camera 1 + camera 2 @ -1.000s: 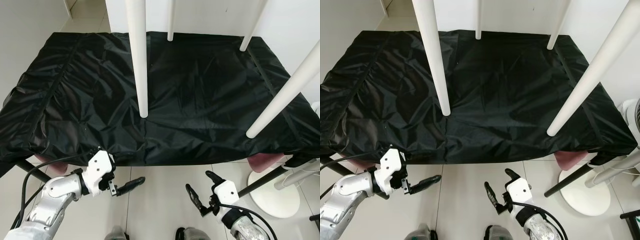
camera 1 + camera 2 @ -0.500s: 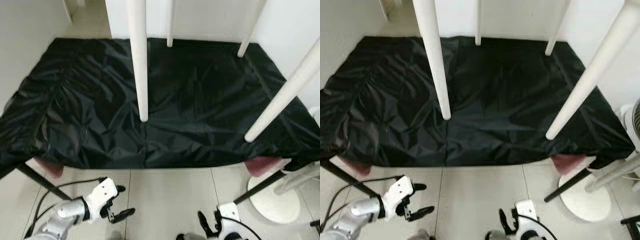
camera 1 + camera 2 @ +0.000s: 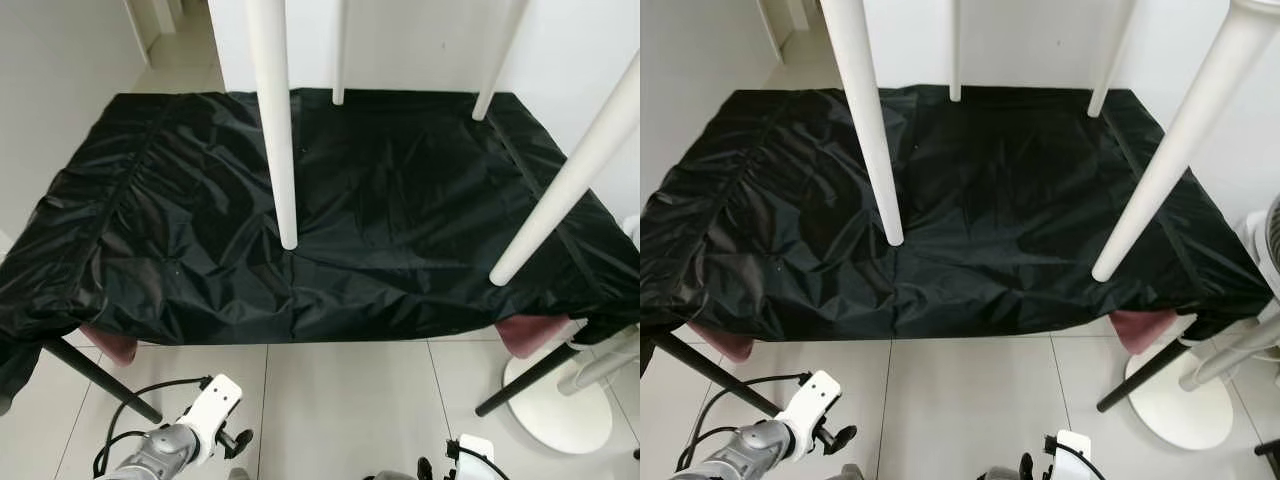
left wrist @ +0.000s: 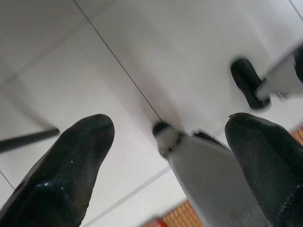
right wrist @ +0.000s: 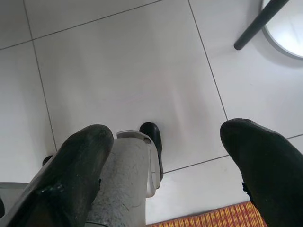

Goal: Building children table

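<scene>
Left eye view — four white legs (image 3: 274, 120) upright, black cover (image 3: 400, 200), both hands (image 4: 161, 156) (image 5: 165, 165) wide, empty.

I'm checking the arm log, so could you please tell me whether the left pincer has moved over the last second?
Yes. The left pincer has dropped down and back toward the robot, away from the black cover's front edge, which it was nearly touching a second ago.

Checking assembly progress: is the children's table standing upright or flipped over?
Standing upright: its four white legs rest on the black cover.

Black cloth (image 3: 400, 200), white tiled floor (image 3: 350, 400), round white base (image 3: 555, 405)
</scene>
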Controlling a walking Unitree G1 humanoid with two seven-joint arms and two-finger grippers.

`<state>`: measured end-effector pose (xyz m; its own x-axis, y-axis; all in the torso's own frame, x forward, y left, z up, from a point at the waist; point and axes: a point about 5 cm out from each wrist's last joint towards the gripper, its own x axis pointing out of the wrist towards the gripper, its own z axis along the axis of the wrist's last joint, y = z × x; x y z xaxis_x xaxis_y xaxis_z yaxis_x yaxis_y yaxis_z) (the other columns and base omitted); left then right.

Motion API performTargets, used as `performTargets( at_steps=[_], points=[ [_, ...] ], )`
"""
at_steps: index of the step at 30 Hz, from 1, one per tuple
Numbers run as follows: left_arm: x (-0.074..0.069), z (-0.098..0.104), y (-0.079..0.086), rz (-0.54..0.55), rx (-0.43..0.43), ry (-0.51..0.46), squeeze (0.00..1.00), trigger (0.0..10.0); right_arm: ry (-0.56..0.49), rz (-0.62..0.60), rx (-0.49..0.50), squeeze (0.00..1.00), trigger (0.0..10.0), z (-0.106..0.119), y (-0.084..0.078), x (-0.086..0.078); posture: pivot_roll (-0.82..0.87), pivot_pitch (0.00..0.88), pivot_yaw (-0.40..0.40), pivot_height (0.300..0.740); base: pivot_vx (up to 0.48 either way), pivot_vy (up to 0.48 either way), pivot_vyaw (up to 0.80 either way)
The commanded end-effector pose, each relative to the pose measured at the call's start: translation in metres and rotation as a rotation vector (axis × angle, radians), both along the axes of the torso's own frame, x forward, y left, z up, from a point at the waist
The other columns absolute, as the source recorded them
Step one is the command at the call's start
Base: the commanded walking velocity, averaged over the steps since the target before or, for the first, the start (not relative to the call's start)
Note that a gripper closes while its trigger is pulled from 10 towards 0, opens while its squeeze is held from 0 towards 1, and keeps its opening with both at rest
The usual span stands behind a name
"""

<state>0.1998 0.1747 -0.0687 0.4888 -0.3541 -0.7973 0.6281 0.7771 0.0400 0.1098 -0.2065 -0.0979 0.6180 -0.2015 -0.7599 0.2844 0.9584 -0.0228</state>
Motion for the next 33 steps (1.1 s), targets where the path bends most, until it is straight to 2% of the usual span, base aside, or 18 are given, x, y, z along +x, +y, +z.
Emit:
performTargets(
  at_steps=[1, 4, 9, 11, 12, 14, 17, 18, 19, 20, 22, 23, 28, 33],
  points=[
    [-0.001, -0.002, 0.007, 0.038, 0.083, -0.014, 0.00, 10.0, 0.126, -0.019, 0.023, 0.00, 10.0, -0.011, 0.006, -0.030, 0.00, 0.000, 0.037, 0.740, 0.000, 0.000, 0.00],
    [-0.001, -0.004, 0.009, 0.088, 0.111, 0.012, 0.00, 10.0, 0.146, -0.029, 0.019, 0.00, 10.0, -0.013, 0.007, -0.034, -0.02, 0.000, 0.035, 0.740, 0.000, 0.000, 0.00],
    [-0.001, -0.006, 0.007, 0.142, 0.130, 0.025, 0.00, 10.0, 0.146, -0.031, 0.004, 0.00, 10.0, -0.013, 0.008, -0.030, -0.02, 0.000, 0.042, 0.740, 0.000, 0.000, 0.00],
    [0.001, -0.006, 0.004, 0.135, 0.136, 0.014, 0.00, 10.0, 0.130, -0.035, -0.003, 0.00, 10.0, -0.011, 0.007, -0.024, -0.04, 0.000, 0.055, 0.740, 0.000, 0.000, 0.00],
    [0.002, -0.006, -0.002, 0.122, 0.137, 0.010, 0.00, 10.0, 0.101, -0.039, -0.018, 0.00, 10.0, -0.009, 0.005, -0.014, -0.05, 0.000, 0.063, 0.740, 0.000, 0.000, 0.00],
    [0.002, -0.006, -0.002, 0.122, 0.137, 0.010, 0.00, 10.0, 0.101, -0.039, -0.018, 0.00, 10.0, -0.009, 0.005, -0.014, -0.05, 0.000, 0.063, 0.740, 0.000, 0.000, 0.00],
    [0.005, -0.005, -0.008, 0.110, 0.126, 0.014, 0.00, 10.0, 0.044, -0.028, -0.036, 0.00, 10.0, -0.003, 0.001, 0.002, -0.05, 0.000, 0.075, 0.740, 0.000, 0.000, 0.00],
    [0.005, -0.005, -0.008, 0.110, 0.126, 0.014, 0.00, 10.0, 0.044, -0.028, -0.036, 0.00, 10.0, -0.003, 0.001, 0.002, -0.05, 0.000, 0.075, 0.740, 0.000, 0.000, 0.00],
    [0.007, -0.004, -0.010, 0.088, 0.132, 0.005, 0.00, 10.0, 0.014, -0.018, -0.033, 0.00, 10.0, 0.000, 0.000, 0.010, -0.05, 0.000, 0.072, 0.740, 0.000, 0.000, 0.00],
    [0.007, -0.004, -0.010, 0.088, 0.132, 0.005, 0.00, 10.0, 0.014, -0.018, -0.033, 0.00, 10.0, 0.000, 0.000, 0.010, -0.05, 0.000, 0.072, 0.740, 0.000, 0.000, 0.00],
    [0.009, -0.003, -0.012, 0.058, 0.143, -0.007, 0.00, 10.0, -0.022, 0.002, -0.032, 0.00, 10.0, 0.004, 0.000, 0.020, -0.05, 0.000, 0.072, 0.740, 0.000, 0.000, 0.00],
    [0.016, 0.001, -0.018, 0.049, 0.111, -0.026, 0.00, 10.0, -0.077, 0.041, -0.039, 0.00, 10.0, 0.009, 0.001, 0.034, -0.05, 0.000, 0.063, 0.740, 0.000, 0.000, 0.00],
    [0.022, 0.005, -0.025, 0.016, 0.088, -0.047, 0.00, 10.0, -0.126, 0.103, -0.051, 0.00, 10.0, 0.016, 0.003, 0.048, -0.04, 0.000, 0.052, 0.740, 0.000, 0.000, 0.00],
    [0.025, 0.007, -0.028, 0.002, 0.076, -0.060, 0.00, 10.0, -0.136, 0.163, -0.061, 0.00, 10.0, 0.017, 0.007, 0.053, -0.03, 0.000, 0.036, 0.740, 0.000, 0.000, 0.00]
  ],
)
